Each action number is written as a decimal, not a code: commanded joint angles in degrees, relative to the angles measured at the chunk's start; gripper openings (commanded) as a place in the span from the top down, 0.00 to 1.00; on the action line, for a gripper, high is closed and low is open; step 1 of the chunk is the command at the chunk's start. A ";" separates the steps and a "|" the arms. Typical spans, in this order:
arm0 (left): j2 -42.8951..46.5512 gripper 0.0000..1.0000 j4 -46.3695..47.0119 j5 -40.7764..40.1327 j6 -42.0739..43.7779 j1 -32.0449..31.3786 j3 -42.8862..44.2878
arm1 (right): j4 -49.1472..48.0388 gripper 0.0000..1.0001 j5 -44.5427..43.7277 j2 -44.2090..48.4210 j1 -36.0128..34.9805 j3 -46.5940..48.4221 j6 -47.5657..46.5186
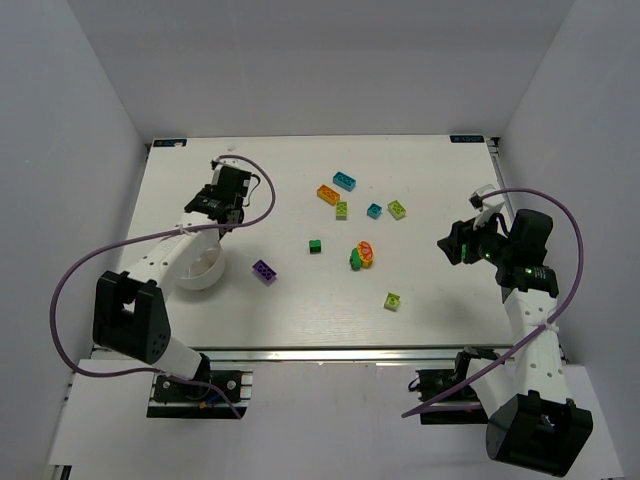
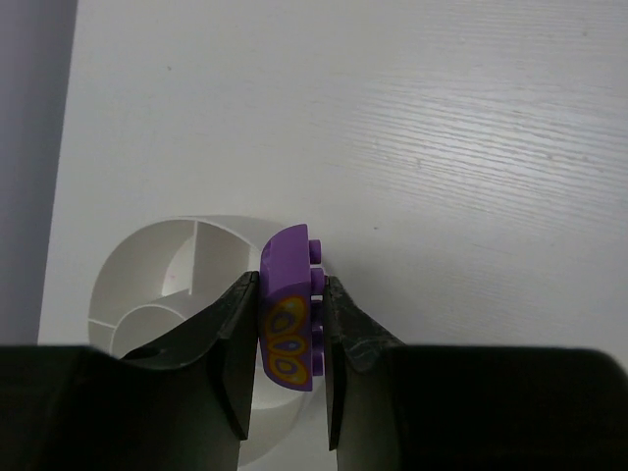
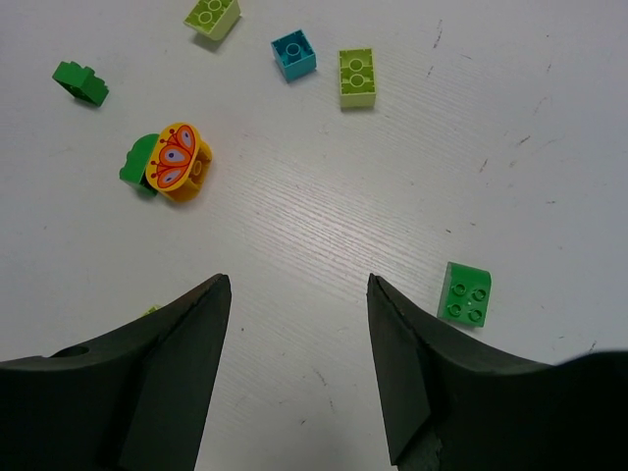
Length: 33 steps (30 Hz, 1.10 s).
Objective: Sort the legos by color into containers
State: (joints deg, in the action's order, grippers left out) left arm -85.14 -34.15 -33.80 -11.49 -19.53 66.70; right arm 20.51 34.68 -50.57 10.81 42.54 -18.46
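My left gripper (image 1: 230,210) (image 2: 291,279) is shut on a purple brick (image 2: 289,314) with a yellow butterfly print and holds it above the right rim of the round white divided bowl (image 1: 200,268) (image 2: 118,265). A second purple brick (image 1: 264,270) lies on the table just right of the bowl. My right gripper (image 1: 452,245) (image 3: 296,285) is open and empty above bare table. A bright green brick (image 3: 467,293) (image 1: 393,301) lies beside its right finger. A yellow butterfly brick (image 3: 177,162) (image 1: 364,254) leans on a green one (image 3: 135,165).
Mid-table lie a long cyan brick (image 1: 345,180), an orange brick (image 1: 328,194), a small cyan brick (image 1: 374,210) (image 3: 293,54), two lime bricks (image 1: 341,210) (image 1: 397,209) and a dark green brick (image 1: 315,246) (image 3: 80,82). White walls close in the table.
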 commanded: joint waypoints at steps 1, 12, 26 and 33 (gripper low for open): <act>0.78 1.00 1.46 -7.15 -2.84 0.98 3.35 | 0.05 0.37 1.18 1.00 0.27 1.31 -0.44; -2.83 1.00 -5.99 -15.50 -12.75 0.98 3.44 | -0.04 0.37 0.92 0.82 0.44 1.23 -0.96; -3.98 0.55 -5.84 -14.10 -14.27 0.98 2.12 | 0.14 0.37 1.36 0.56 0.62 1.23 -1.05; -3.80 0.28 -6.54 -14.63 -14.09 0.98 3.26 | 0.32 0.36 1.53 0.56 0.70 1.31 -1.05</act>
State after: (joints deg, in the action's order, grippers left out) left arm -89.71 -40.32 -46.87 -25.21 -18.55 67.99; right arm 20.71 34.94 -50.57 11.25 42.54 -18.70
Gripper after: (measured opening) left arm 0.721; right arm 0.636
